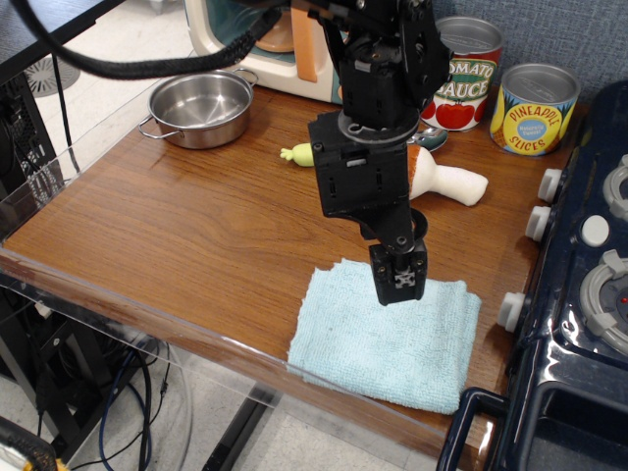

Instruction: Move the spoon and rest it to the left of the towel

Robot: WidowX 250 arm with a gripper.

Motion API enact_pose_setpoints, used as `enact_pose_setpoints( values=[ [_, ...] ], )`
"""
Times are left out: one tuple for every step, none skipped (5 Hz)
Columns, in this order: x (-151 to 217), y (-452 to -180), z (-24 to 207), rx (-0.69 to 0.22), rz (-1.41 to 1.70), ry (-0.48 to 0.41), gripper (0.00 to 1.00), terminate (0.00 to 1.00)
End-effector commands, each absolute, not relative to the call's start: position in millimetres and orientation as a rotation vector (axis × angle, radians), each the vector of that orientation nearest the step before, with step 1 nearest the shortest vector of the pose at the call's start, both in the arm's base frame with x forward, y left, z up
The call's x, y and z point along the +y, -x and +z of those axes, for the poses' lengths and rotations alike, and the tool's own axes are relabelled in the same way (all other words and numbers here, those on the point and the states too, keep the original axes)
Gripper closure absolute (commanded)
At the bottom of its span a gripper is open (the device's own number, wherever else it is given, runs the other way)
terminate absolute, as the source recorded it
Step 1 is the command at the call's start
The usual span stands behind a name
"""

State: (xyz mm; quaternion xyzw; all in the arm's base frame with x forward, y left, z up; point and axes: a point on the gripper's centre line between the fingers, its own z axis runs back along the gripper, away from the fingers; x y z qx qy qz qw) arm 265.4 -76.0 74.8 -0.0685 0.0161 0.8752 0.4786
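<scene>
The brown wood-grain desk (pixel 196 235) fills most of the scene, its near and left edges fenced by a clear plastic rim. Along the right side stands a dark blue toy stove (pixel 579 334) with pale grey knobs facing the desk.

The black robot arm (pixel 378 118) comes down from the top centre and covers much of the far middle of the desk. Its pincer (pixel 397 278) hangs over the far edge of the towel, tips pointing down; nothing is seen between the fingers, though from this angle I cannot tell how wide the gap is.

The light blue folded terry towel (pixel 388 334) lies near the front edge, right of centre, roughly square and a little skewed.

At the far left sits a shiny round steel pot (pixel 201 108) with two small side handles. At the far right two tin cans stand side by side: a red-labelled tomato sauce can (pixel 469 74) and, to its right, a yellow-labelled pineapple slices can (pixel 535 108).

A white toy mushroom with a brown cap (pixel 449 180) lies on its side just right of the arm, beyond the towel.

The small spoon (pixel 299 153) lies far of the towel, mostly behind the arm — only the knobbed end of its lime-green handle shows on the arm's left, and a bit of silver bowl peeks out on the right by the tomato can. It is well apart from the towel.
</scene>
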Motion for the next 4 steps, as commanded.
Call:
enact_pose_setpoints(
  values=[
    [-76,-265,75,0.039,2.137,0.167,0.00,0.00],
    [-54,-278,82,-0.014,2.165,0.209,0.00,0.00],
    [-32,-296,90,-0.084,2.230,0.242,0.00,0.00],
    [-10,-323,94,-0.070,2.295,0.249,0.00,0.00]
  ],
)
